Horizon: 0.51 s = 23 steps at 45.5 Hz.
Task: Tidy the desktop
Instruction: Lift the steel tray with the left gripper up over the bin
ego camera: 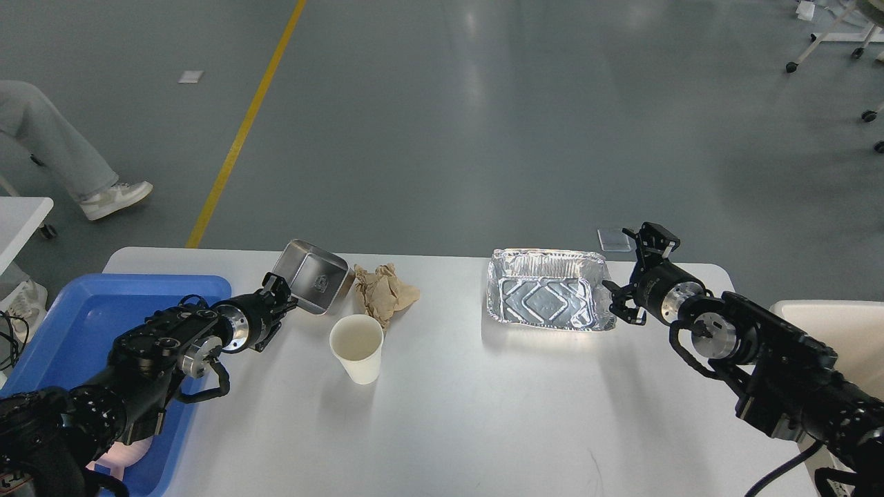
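Note:
The white desktop (483, 400) holds a white paper cup (356, 348), a crumpled brown paper (385, 291) and an empty foil tray (545, 298). My left gripper (284, 293) is shut on the near rim of a small square metal tin (314, 275) and holds it raised and tilted, its far edge close to the brown paper. My right gripper (634, 273) is open beside the foil tray's right rim, with its lower finger close to the rim.
A blue plastic tray (83, 310) sits at the desktop's left end under my left arm. A smaller white table (21, 210) stands far left, with a person's leg (55, 152) behind it. A beige object (829, 324) is at the right edge.

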Motion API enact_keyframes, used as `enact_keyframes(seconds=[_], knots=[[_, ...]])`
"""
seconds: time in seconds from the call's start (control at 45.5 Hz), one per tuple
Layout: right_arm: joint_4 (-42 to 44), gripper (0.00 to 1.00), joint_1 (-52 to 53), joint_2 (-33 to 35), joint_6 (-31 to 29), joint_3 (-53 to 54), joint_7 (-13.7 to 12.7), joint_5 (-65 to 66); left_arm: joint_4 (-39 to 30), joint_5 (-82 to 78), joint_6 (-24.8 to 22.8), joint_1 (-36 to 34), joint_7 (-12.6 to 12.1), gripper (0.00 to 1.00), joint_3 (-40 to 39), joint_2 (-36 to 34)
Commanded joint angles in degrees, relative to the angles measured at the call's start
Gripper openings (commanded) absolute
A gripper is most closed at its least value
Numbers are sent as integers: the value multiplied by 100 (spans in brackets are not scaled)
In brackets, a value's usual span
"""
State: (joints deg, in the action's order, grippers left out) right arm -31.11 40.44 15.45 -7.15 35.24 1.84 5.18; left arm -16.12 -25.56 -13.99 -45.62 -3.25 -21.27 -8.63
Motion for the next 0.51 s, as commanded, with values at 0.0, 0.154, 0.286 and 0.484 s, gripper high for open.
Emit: enact_keyframes(seconds=[0.0,0.154,0.286,0.484], knots=[[0,100,-1,2,-6,0,0,0,-5,-2,-104,-52,-9,0,0,-51],[0,100,-10,2,-6,0,0,0,-40,-2,-315,-148,-35,0,1,-227],[0,100,-1,-7,3,0,0,0,-67,-2,-499,-271,-70,0,9,-358],[0,100,8,-7,3,0,0,0,-67,-2,-1000,-482,-149,0,18,-701]])
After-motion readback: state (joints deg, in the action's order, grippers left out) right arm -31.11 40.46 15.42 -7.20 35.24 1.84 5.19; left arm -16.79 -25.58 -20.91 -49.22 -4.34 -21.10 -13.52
